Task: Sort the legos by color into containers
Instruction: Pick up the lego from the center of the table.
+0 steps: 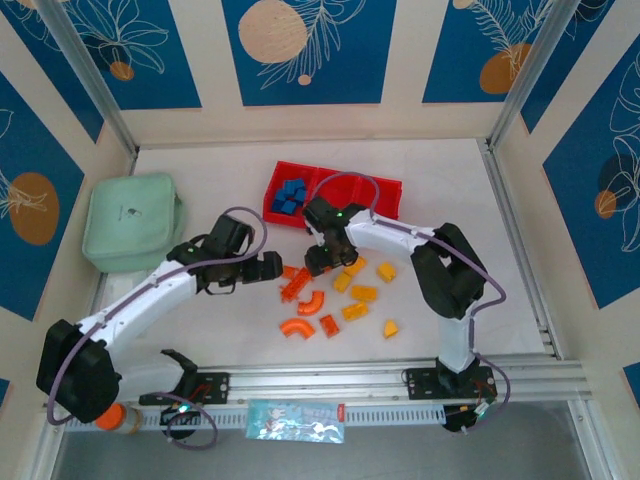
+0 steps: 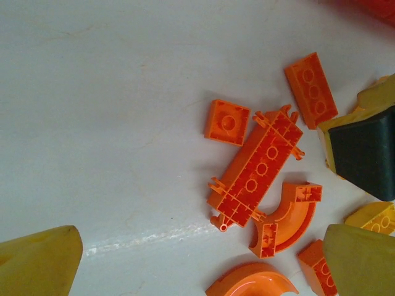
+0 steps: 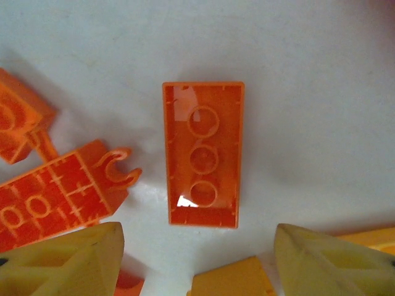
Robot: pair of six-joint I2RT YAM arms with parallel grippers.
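now: right gripper (image 3: 197, 259) jaws apart, empty, hovering over upturned orange brick (image 3: 203, 161) on white surface (image 3: 308, 74). brick just ahead of fingertips, long axis running away from gripper, so jaws span short width. left gripper (image 2: 199, 253) wide open, empty, beside orange pile (image 2: 259, 166), less well placed. red tray (image 1: 385, 188) beyond.
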